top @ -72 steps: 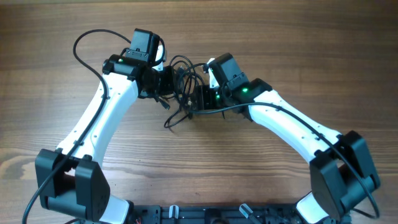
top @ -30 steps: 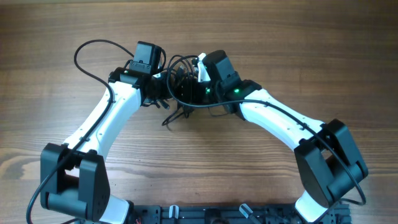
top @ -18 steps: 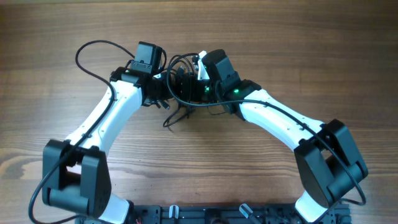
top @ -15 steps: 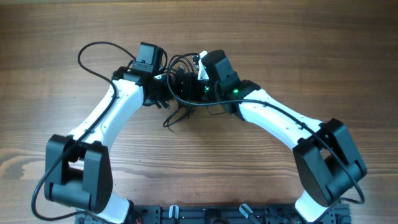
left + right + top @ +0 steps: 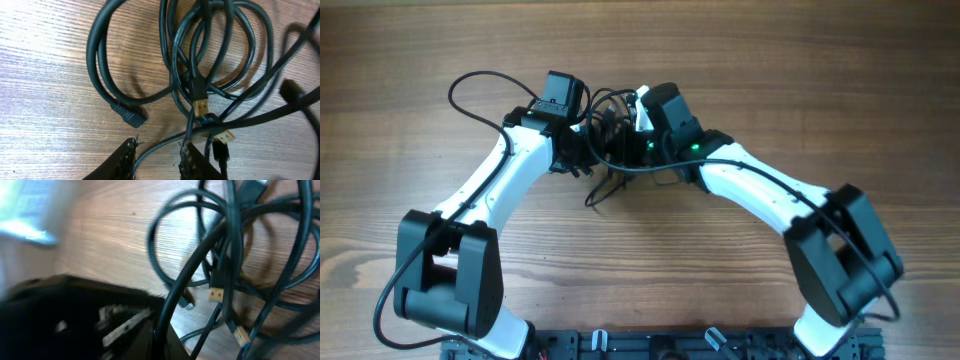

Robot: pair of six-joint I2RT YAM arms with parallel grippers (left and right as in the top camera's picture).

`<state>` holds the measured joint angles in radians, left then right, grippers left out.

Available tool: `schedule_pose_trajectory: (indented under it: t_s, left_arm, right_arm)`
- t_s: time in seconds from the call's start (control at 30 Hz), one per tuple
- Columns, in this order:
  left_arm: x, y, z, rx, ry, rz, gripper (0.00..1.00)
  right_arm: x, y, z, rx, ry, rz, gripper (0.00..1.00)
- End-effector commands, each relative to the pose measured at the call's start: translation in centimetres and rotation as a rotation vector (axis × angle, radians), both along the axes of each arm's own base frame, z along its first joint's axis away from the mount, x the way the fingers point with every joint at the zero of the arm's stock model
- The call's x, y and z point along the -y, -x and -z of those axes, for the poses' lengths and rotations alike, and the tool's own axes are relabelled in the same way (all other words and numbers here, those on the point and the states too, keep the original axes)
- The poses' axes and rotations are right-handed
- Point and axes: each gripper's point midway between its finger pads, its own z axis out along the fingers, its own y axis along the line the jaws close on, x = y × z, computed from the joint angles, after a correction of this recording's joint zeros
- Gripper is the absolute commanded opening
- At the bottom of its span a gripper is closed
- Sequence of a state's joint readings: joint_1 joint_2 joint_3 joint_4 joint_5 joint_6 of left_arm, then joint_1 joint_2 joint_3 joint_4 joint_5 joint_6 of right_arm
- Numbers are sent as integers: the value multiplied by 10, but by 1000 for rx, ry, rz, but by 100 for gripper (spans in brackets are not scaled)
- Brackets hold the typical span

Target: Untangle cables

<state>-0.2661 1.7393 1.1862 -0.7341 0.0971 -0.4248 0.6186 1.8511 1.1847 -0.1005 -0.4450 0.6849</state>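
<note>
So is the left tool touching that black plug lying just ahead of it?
Apart. The left wrist view shows bare wood between the black plug and the left tool.

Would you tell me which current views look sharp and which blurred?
Overhead: sharp, evenly lit, thin black tangled cables crisp on the brown wooden table. Left wrist: sharp centrally, blurred at right edge. Right wrist: heavily blurred, washed-out patch top left.

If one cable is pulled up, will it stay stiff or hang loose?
Probably floppy: the cables lie in soft loops. Likely light, being thin. Others would probably drag along, since the strands cross near the gold plug.
</note>
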Motion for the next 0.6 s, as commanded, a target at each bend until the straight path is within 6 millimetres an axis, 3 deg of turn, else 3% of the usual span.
schedule_pose_trajectory:
  t_s: [0.0,0.17,0.33,0.47,0.57]
  left_arm:
    - [-5,2,7,-17,-24,-15,32]
    - [-5,1,7,-13,-22,-15,33]
    - [-7,1,7,-18,-15,-45,33]
    - [-10,0,5,-38,62,-68,33]
    - [-6,-1,0,-66,197,-81,34]
  right_arm:
    - [3,15,-76,188,-55,-94,4]
    - [16,48,-118,276,-61,-215,4]
    - [17,88,-173,467,-158,-418,4]
    - [25,99,-209,584,-197,-425,4]
    - [27,103,-223,628,-215,-422,4]
